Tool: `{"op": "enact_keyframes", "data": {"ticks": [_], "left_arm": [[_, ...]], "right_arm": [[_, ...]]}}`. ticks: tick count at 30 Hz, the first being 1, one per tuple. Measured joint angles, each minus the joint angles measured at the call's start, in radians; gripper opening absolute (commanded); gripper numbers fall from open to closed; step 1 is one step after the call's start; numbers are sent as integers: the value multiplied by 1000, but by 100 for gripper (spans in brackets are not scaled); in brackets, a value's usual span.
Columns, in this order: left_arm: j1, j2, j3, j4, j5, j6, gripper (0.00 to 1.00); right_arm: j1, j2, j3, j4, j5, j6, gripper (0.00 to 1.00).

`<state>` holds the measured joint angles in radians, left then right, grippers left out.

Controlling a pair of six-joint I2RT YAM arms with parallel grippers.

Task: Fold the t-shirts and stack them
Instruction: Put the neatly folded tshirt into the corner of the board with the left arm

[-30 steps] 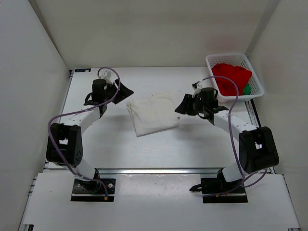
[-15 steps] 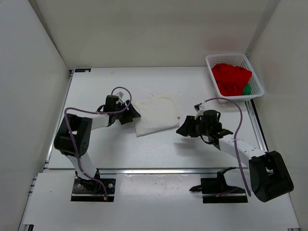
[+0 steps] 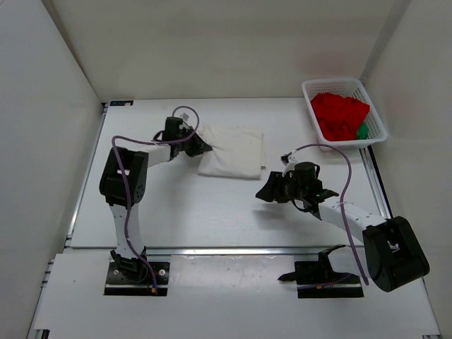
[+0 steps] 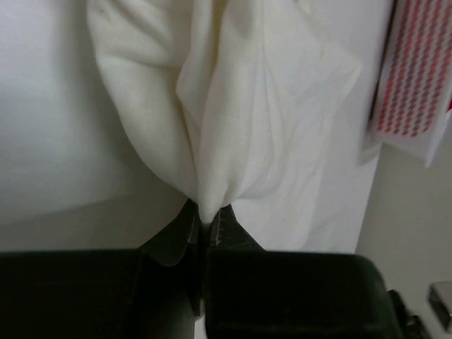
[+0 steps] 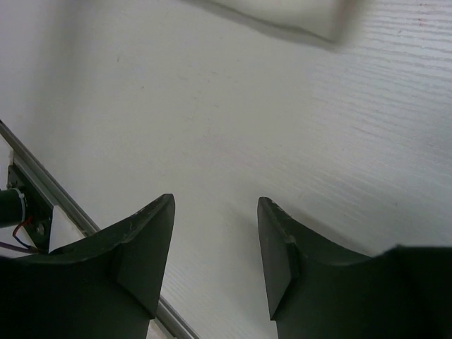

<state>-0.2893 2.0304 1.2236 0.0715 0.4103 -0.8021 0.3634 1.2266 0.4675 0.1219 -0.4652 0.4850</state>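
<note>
Cream-white t-shirt (image 3: 233, 152), a folded pad, has its edge pinched between the closed fingers of the left gripper (image 4: 206, 215). Well beyond the right gripper (image 5: 215, 212), whose fingers stand wide apart and empty, the basket (image 3: 378, 120) holds the red t-shirt (image 3: 339, 113) and green t-shirt (image 3: 362, 131), apparently unfolded; nothing is stacked yet.

Readable text: you get none in any view.
cream-white t-shirt (image 3: 233, 152): plain cloth, no print you can read.
mesh basket (image 3: 332, 82): plain white, no label you can read.

One cream-white t-shirt (image 3: 233, 150), one red t-shirt (image 3: 339, 113), one green t-shirt (image 3: 362, 131): three total. One white mesh basket (image 3: 332, 81).
</note>
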Motion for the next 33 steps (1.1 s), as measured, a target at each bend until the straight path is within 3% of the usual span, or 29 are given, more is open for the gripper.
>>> {"op": "enact_keyframes", "data": {"ticks": [4, 9, 12, 16, 25, 28, 30, 33], "left_arm": [[222, -19, 48, -12, 32, -8, 0], [644, -69, -34, 45, 4, -38, 8], [797, -53, -66, 70, -21, -65, 11], [810, 47, -6, 72, -12, -84, 14], [741, 251, 299, -18, 14, -82, 17], [711, 306, 393, -43, 10, -91, 34], [693, 328, 428, -53, 16, -103, 68], [677, 314, 429, -43, 32, -113, 98]], "right_arm": [[0, 16, 0, 6, -10, -6, 49], [11, 64, 2, 14, -25, -12, 49], [37, 75, 5, 13, -32, -12, 48], [64, 74, 13, 11, -36, -14, 48], [89, 58, 55, -29, -29, -14, 48], [98, 58, 84, -37, -16, -18, 49], [101, 58, 92, -40, -7, -19, 51], [99, 58, 93, -50, 2, -18, 52]]}}
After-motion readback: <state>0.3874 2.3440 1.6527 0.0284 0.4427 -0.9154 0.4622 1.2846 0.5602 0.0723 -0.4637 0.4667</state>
